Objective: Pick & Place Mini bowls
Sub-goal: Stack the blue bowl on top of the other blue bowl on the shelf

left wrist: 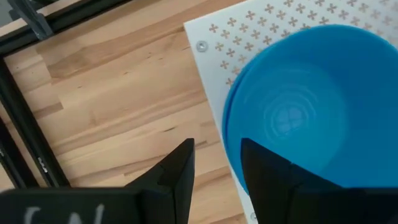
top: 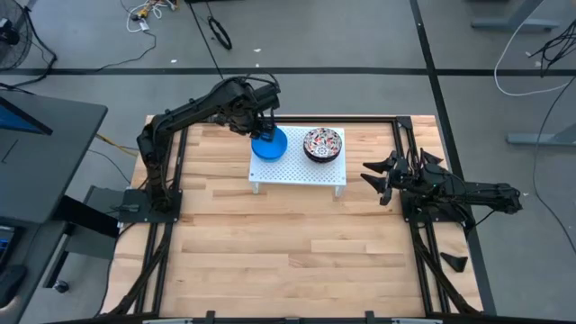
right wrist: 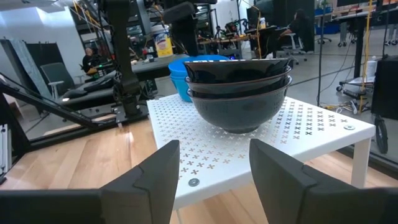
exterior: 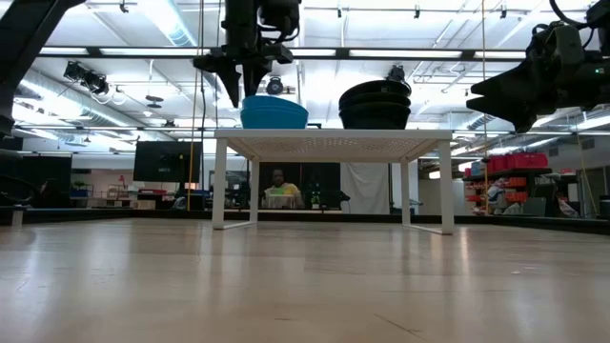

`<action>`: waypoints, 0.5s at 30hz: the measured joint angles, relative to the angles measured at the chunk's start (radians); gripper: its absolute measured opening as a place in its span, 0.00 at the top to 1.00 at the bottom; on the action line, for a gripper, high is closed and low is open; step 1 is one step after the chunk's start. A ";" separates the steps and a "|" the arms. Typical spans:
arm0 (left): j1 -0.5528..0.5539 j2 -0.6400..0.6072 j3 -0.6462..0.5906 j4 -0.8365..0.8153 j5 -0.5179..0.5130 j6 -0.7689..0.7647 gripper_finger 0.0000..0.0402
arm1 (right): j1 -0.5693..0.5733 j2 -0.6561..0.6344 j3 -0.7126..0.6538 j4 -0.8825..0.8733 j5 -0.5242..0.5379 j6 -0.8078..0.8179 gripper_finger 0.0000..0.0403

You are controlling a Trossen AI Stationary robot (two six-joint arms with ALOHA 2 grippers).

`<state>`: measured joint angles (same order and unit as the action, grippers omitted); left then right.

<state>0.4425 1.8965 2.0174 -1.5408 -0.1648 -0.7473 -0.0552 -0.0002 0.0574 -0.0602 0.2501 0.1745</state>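
Observation:
A stack of plain blue mini bowls (top: 269, 144) stands on the left part of the white perforated rack (top: 297, 173). A stack of floral mini bowls (top: 322, 144), dark on the outside, stands on the rack's right part. My left gripper (left wrist: 214, 171) is open just above the blue stack's rim, on its left side. One finger is over the inside of the top bowl (left wrist: 298, 106) and one is outside it. My right gripper (top: 378, 176) is open and empty, level, to the right of the rack, and points at the floral stack (right wrist: 239, 87). My left gripper points down, its open fingers standing on either side of the top blue bowl's rim (left wrist: 229, 134) at the stack's left side. I cannot tell whether a finger (left wrist: 267, 177) touches the rim. The stack rests on the rack.
The rack stands on four legs (exterior: 220, 181) at the far middle of the wooden table (top: 288, 243). A black frame (top: 409, 144) runs along the table's sides. People and other benches show in the room beyond the table.

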 joint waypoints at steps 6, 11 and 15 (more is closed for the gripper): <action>-0.008 0.016 0.000 -0.008 -0.009 -0.004 0.66 | 0.000 0.000 0.000 -0.001 0.000 0.000 0.51; -0.011 0.037 0.000 -0.030 0.004 -0.001 0.66 | 0.000 0.000 0.000 -0.001 0.000 0.000 0.51; -0.011 0.036 0.000 -0.025 0.003 -0.001 0.66 | 0.000 0.000 0.000 -0.001 0.000 0.000 0.51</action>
<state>0.4311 1.9325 2.0178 -1.5658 -0.1622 -0.7486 -0.0551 -0.0002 0.0574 -0.0608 0.2501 0.1745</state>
